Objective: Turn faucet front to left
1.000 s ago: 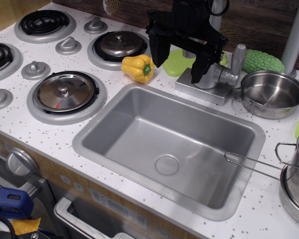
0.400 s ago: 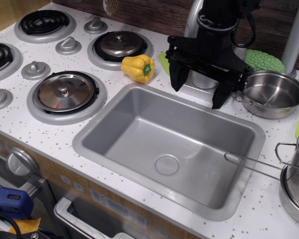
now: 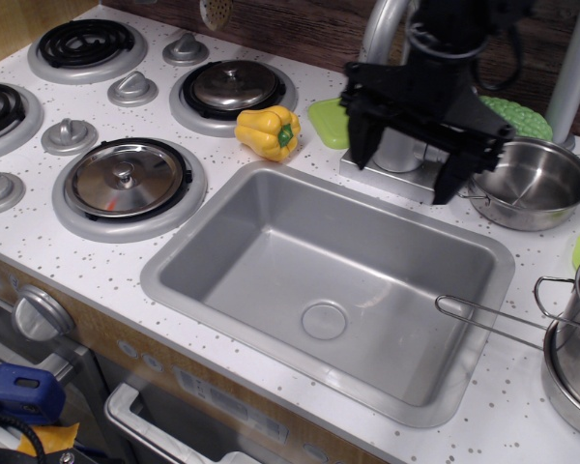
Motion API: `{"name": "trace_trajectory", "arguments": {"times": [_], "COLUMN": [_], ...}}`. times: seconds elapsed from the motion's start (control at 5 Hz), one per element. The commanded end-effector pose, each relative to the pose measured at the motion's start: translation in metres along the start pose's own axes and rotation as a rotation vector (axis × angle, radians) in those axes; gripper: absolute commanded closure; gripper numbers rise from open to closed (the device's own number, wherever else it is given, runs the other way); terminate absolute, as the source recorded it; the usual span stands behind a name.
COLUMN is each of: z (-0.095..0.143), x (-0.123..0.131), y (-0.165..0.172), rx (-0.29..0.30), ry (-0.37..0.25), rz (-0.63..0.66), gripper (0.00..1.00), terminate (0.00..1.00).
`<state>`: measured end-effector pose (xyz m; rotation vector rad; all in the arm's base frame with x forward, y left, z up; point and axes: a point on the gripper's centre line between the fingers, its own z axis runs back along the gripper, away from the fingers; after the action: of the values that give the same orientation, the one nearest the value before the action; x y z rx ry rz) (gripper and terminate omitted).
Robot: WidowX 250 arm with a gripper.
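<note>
Faucet (image 3: 398, 145) stands on its base plate behind the sink (image 3: 222, 280), between the yellow pepper (image 3: 269, 131) on the left and the steel pan (image 3: 530, 182) on the right; only its curved neck, body and plate show. Gripper (image 3: 408, 155) hangs just in front of the body, jaws spread wide and holding nothing. To do this well, I judge it should bear on the spout rather than the base, pushing leftward smoothly.

Faucet (image 3: 398, 145) behind sink (image 3: 174, 280), pepper (image 3: 268, 131) to its left
</note>
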<state>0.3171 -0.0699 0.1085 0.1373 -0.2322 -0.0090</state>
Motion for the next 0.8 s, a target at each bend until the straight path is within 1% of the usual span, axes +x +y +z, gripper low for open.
{"name": "trace_trajectory", "arguments": {"times": [0.0, 0.4, 0.6], "z": [0.021, 0.019, 0.014], "x": [0.026, 0.045, 0.048], "y": [-0.001, 0.006, 0.019], "rx": [-0.015, -0.015, -0.018], "ry": [-0.082, -0.097, -0.107], "rz": [-0.014, -0.052, -0.076], "gripper": [0.0, 0.0, 0.0], "terminate": [0.0, 0.0, 0.0]}}
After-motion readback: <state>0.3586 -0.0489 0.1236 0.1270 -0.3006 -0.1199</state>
